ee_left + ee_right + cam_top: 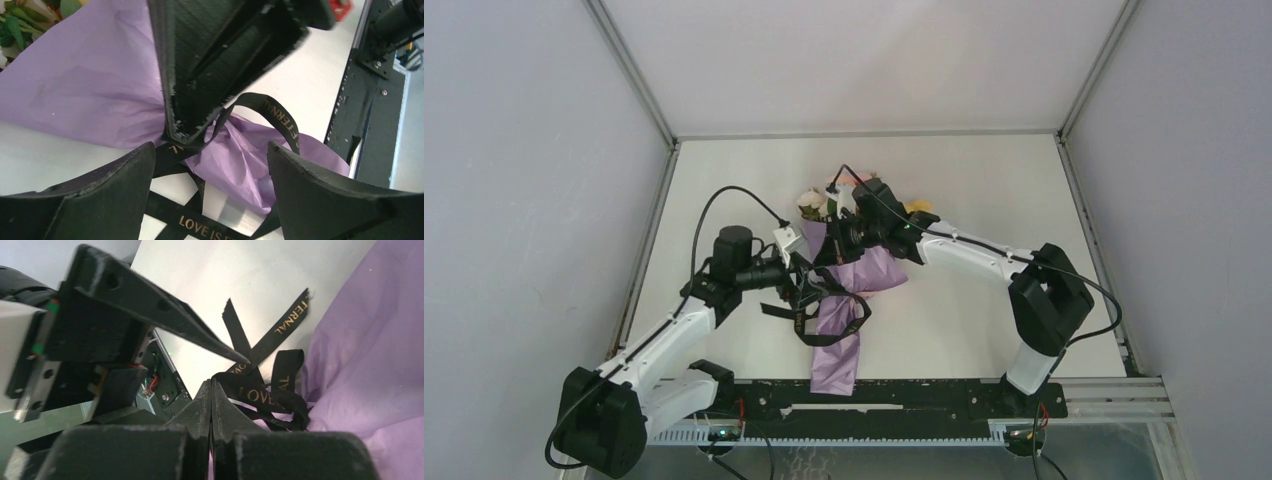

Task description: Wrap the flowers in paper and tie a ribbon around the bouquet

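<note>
The bouquet (879,270) lies in the middle of the table (984,180). Its flowers (810,200) point to the far side, and the lilac paper (834,362) tapers toward the near edge between the two arm bases. The black ribbon (280,117), printed with gold letters, sits at the narrow waist of the paper cone. There it is bunched into loops, and loose tails spread onto the white tabletop on the left arm's side.

The left gripper (211,150) hangs just over this waist with its fingers spread wide. The ribbon loops and crinkled paper lie in the gap between them, and neither finger touches them.

The right gripper (212,385) reaches in from the flower end with its fingers pressed flat together. The tip rests right at the tangle of ribbon, where a loop rises beside it. The ribbon touches the tip, but whether a strand is nipped between the two fingers cannot be told.

From the left wrist view, that tip points down into the space between the left gripper's spread fingers. The paper fans out on either side of it, and green leaves show at the upper left corner.
</note>
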Tool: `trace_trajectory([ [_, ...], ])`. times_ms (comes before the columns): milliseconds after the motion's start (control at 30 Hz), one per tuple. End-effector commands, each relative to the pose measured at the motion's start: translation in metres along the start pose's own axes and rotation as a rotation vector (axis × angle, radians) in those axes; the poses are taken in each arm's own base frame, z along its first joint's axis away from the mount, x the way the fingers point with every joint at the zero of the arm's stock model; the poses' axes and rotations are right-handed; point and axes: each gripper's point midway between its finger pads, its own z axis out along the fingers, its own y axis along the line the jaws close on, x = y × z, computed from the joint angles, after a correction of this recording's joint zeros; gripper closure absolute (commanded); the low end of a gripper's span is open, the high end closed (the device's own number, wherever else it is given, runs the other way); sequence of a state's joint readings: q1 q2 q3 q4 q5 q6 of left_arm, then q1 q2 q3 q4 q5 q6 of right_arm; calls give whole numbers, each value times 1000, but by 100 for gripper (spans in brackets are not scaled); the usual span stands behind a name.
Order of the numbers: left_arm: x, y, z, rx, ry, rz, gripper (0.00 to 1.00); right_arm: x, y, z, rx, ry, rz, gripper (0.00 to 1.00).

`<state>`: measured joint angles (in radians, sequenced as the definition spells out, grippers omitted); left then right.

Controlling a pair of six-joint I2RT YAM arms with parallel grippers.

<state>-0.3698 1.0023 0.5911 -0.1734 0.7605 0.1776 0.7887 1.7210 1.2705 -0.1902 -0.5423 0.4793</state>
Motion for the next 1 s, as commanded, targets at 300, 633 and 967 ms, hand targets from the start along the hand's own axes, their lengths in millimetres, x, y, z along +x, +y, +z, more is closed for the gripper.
trace_trajectory([
  [300,-29,12,19,-89,-290,45,19,-21,38,-12,-64,-125,-9,100],
  [633,-13,18,24,-124,-272,61,83,-17,41,-17,-63,-113,-29,100],
  [967,4,23,24,-154,-232,29,100,-15,19,-43,15,-96,-81,65],
])
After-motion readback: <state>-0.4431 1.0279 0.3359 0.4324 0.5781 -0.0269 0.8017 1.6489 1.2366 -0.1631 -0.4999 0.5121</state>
